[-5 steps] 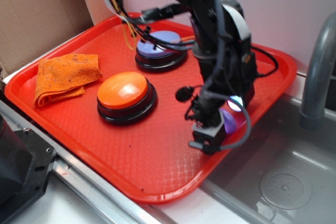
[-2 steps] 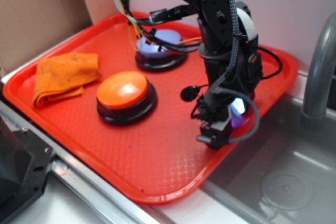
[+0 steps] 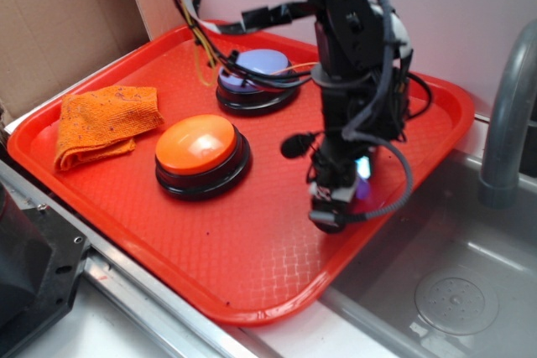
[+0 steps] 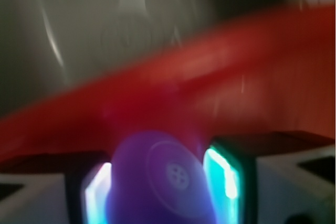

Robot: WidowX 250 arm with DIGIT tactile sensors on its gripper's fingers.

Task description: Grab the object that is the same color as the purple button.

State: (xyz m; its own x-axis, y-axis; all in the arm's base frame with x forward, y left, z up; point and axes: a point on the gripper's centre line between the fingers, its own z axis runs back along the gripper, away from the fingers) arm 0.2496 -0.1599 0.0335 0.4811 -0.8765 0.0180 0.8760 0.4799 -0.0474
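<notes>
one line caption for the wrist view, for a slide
Blurred close-up: a purple piece sits between the gripper jaws, above the red tray.

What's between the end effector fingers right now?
A purple plastic piece fills the gap between the lit fingers of the end effector. Wrist view is blurred; contact unclear. In the exterior view the arm covers it.
</notes>
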